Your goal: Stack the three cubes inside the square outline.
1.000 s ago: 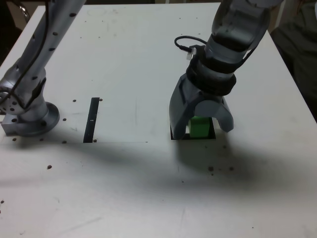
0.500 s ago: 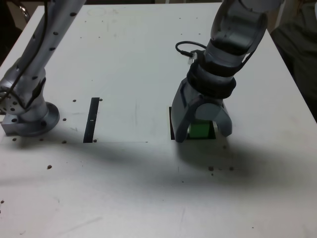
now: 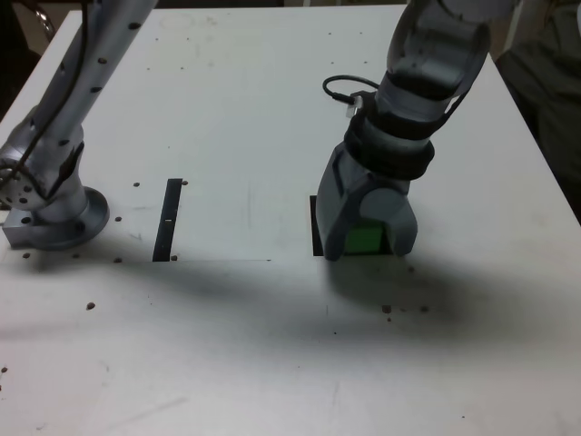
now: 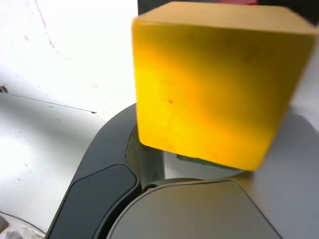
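My gripper (image 3: 368,247) stands upright over the square outline (image 3: 315,227), of which only a black edge shows beside the fingers. The green cube (image 3: 363,239) sits between the two fingertips, with a gap at its right side. In the wrist view the yellow cube (image 4: 214,84) fills the upper right of the picture, very near the camera. A thin green sliver (image 4: 199,160) shows between it and the fingers (image 4: 99,199). A trace of red (image 4: 239,2) shows at the frame's edge, presumably the red cube. How the cubes rest on one another is hidden.
A narrow black strip (image 3: 168,218) lies on the white table (image 3: 245,109) towards the exterior view's left. The grey base of the arm (image 3: 54,213) stands at the far left. Dark fabric (image 3: 545,82) shows past the table's right edge.
The gripper has come down a little over the green cube and its fingers have drawn closer together. The cube has stayed in place.
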Controlling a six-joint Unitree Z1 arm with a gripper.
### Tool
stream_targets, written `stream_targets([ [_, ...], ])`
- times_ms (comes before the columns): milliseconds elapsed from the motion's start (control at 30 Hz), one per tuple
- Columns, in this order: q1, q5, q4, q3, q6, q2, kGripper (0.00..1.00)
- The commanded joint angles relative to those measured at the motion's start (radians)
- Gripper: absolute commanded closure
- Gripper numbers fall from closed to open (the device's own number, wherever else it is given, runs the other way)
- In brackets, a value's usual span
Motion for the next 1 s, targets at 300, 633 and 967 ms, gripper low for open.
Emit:
stream_targets([
  [300, -0.005, -0.005, -0.022, -0.009, 0.019, -0.001, 0.77],
  [633, -0.006, -0.009, -0.027, -0.01, 0.024, 0.0, 0.77],
  [967, -0.039, -0.024, 0.047, -0.035, -0.005, -0.046, 0.77],
])
